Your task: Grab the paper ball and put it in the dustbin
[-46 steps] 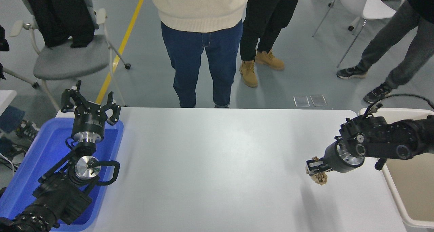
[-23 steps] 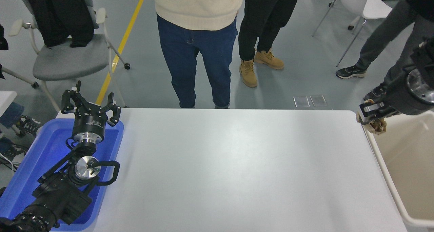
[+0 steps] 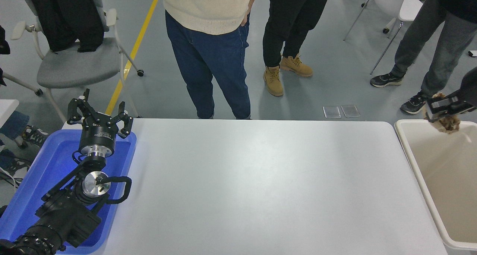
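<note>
My right gripper [image 3: 443,111] comes in from the right edge and is shut on the tan crumpled paper ball [image 3: 449,124]. It holds the ball in the air over the far end of the cream-beige dustbin [image 3: 410,154], which stands off the table's right side. The dustbin's inside looks bare where it shows. My left arm is parked at the lower left, with the left gripper [image 3: 98,111] open above the blue tray.
A bright blue tray [image 3: 29,188] lies at the table's left edge under the left arm. Three people stand on the floor beyond the table's far side. A grey chair [image 3: 70,65] stands at the far left, a white chair [image 3: 402,5] at the far right.
My right gripper has carried the paper ball from over the table's right part up and to the right, past the dustbin's rim, to above its far end. The left arm has not moved.
</note>
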{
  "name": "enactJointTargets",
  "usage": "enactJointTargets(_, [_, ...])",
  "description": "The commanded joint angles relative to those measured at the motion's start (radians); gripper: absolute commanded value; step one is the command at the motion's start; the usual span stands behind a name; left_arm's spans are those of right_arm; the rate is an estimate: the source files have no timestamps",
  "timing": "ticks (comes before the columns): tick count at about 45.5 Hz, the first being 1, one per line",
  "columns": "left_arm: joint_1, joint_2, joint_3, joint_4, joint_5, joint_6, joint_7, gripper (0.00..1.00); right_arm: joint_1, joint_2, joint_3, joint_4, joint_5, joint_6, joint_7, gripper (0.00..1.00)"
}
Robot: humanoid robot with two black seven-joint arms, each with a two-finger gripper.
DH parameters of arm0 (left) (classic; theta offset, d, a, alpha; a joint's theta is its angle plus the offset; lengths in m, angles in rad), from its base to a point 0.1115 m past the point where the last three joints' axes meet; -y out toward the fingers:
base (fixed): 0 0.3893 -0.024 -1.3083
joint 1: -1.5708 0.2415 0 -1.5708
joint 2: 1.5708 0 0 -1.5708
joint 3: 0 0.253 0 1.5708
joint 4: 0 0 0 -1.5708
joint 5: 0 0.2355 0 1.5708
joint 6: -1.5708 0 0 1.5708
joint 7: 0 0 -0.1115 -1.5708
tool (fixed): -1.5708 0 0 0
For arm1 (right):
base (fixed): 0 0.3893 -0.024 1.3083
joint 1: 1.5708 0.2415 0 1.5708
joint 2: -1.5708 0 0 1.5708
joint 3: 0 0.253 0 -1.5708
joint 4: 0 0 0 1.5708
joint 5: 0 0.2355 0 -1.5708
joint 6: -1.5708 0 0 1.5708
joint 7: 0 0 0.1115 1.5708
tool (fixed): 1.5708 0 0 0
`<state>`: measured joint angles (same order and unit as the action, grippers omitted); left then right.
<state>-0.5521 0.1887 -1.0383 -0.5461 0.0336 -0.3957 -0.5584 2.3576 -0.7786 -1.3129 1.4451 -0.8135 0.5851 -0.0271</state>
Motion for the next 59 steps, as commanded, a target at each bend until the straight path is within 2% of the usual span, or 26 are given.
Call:
enactJointTargets(1, [0.000,0.000,0.000,0.000,0.000,0.000,0.000,0.99,-0.203,-0.160,0.056,-0.271,-0.196,-0.014,0.009,0.00])
enactJointTargets(5, [0.000,0.000,0.000,0.000,-0.001,0.000,0.000,0.99,-0.375,-0.222,0.168,-0.422,-0.231,-0.036,0.042,0.00])
enactJointTargets(12, [0.000,0.000,0.000,0.000,0.000,0.000,-0.002,0.99,-0.818,-0.205,0.432,-0.695,-0.251,-0.174,0.090,0.00])
enactJointTargets(20, [-0.002,0.000,0.000,0.000,0.000,0.000,0.000,0.99,-1.256,-0.072,0.616,-0.975,-0.237,-0.428,0.122,0.00])
enactJointTargets(26, [0.000,0.000,0.000,0.000,-0.001,0.000,0.000,0.99,-1.489,0.064,0.763,-1.176,-0.164,-0.445,0.139,0.00])
enactJointTargets(32, [0.000,0.000,-0.002,0.001,-0.001,0.000,-0.002,0.99,-1.575,0.123,0.879,-1.235,-0.102,-0.445,0.136,0.00])
enactJointTargets(43, [0.000,0.000,-0.002,0.001,-0.001,0.000,-0.002,0.99,-1.652,0.206,0.917,-1.238,-0.020,-0.449,0.130,0.00])
enactJointTargets(59, [0.000,0.000,-0.002,0.000,-0.001,0.000,-0.002,0.99,-1.653,0.229,0.932,-1.238,0.014,-0.449,0.128,0.00])
